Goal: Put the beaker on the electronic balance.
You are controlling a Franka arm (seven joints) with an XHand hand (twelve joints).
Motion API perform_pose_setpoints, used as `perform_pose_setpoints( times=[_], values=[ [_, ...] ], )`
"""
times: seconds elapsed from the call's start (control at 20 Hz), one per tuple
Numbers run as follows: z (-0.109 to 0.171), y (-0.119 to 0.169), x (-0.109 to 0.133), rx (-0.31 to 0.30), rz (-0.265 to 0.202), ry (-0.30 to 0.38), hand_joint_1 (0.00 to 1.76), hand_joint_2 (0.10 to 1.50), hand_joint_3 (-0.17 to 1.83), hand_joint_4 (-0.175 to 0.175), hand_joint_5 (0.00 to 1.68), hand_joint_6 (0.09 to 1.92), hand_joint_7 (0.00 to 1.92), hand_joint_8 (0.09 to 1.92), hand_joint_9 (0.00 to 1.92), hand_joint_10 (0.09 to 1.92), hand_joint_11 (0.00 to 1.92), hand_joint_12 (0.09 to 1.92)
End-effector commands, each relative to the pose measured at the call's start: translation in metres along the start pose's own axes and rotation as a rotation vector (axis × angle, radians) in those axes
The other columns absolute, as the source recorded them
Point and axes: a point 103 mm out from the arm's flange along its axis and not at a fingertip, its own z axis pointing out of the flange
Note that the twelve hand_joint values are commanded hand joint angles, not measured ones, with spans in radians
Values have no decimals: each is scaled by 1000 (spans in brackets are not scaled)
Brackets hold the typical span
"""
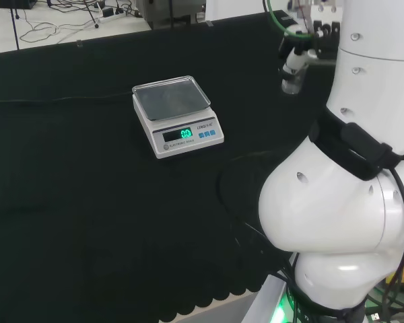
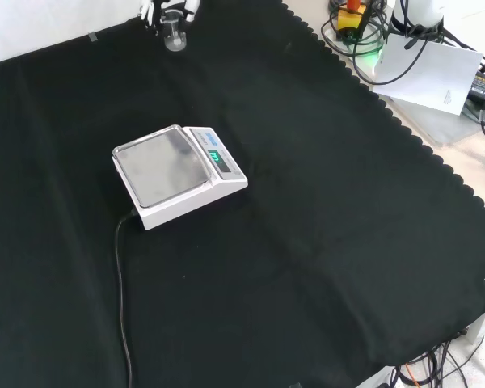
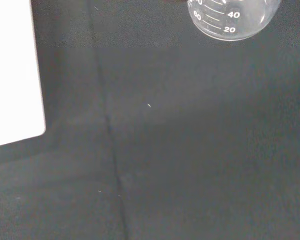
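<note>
Currently the hand (image 1: pixel 297 50) has its fingers wrapped round the small clear beaker (image 1: pixel 293 79), held above the cloth well apart from the balance (image 1: pixel 177 114) — main risk is slick glass slipping mid-carry, or landing off-centre on the pan (image 2: pixel 160 166) and tipping.

Clear glass beaker (image 3: pixel 233 19), matt cloth (image 2: pixel 323 210)

White balance (image 1: pixel 177 116) w/ grey pan, green display, blue buttons, clear beaker (image 3: pixel 233 18) w/ white marks, black cloth (image 2: pixel 307 242).
</note>
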Motion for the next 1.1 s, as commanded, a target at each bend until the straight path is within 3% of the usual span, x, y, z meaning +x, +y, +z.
perform_pose_setpoints(
  times=[0.05,0.3,0.85,1.1],
  values=[
    [-25,-24,44,-36,-83,-94,1470,1251,0,-175,695,1408,485,1423,771,1421,517,1735],
    [-26,-14,73,-26,-127,-122,1470,1250,0,-175,697,1405,489,1419,773,1417,520,1731],
    [-26,25,166,-6,-311,-170,1471,1246,0,-175,700,1399,498,1411,781,1409,526,1724],
    [-22,44,198,28,-351,-202,1471,1245,0,-175,702,1396,501,1408,783,1407,527,1722]
  ],
)
